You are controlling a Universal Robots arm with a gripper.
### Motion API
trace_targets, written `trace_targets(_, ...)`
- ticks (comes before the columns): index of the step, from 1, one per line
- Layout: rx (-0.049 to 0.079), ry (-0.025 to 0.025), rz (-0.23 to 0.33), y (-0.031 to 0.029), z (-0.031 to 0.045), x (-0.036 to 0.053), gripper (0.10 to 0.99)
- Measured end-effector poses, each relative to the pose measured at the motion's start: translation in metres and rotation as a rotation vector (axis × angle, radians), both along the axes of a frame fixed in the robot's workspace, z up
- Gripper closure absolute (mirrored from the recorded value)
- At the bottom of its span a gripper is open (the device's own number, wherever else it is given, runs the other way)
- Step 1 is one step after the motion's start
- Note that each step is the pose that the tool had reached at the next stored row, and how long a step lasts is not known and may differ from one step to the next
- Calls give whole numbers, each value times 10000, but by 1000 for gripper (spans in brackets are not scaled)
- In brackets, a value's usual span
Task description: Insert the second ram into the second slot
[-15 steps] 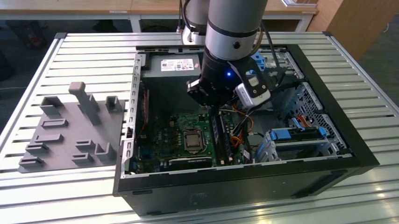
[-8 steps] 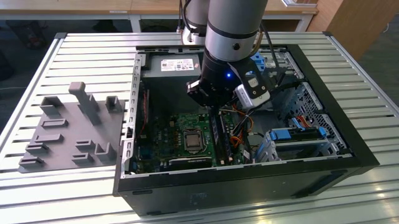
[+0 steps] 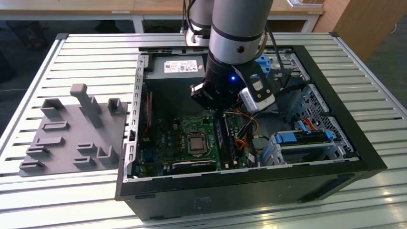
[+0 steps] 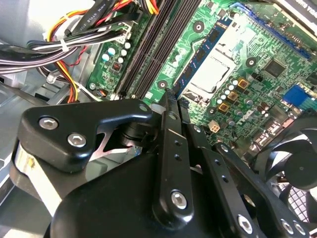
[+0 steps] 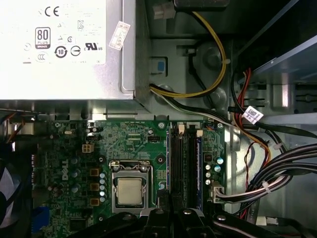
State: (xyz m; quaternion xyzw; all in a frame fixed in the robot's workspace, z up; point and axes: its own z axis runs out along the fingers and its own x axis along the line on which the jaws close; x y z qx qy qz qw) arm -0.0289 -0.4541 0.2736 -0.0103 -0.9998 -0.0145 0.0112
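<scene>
The tool (image 4: pixel 171 99) hangs low inside the open computer case (image 3: pixel 222 195), its tips right over the memory slots (image 5: pixel 183 163) on the motherboard (image 5: pixel 64 148). In the second wrist view its fingers (image 4: pixel 171 148) lie pressed together, with no gap at the tips. Something thin is nipped between them.

Just ahead of the tips, a thin blue edge stands upright along the slot row. It is on the side toward the processor socket (image 5: pixel 130 191) and away from the cables (image 5: pixel 277 168). I take this for the second ram (image 5: pixel 199 168), held in the fingertips and not yet in a slot.

By my judgement the step in hand is seating. That calls for force straight down, with the stick square to its slot. Both end latches must be free to close, and the tips must stay clear of the neighbouring cables.
</scene>
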Motion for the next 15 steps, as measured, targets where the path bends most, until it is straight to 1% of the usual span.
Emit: trace_targets(15, 7, -2, -1, 1, -44, 35, 953)
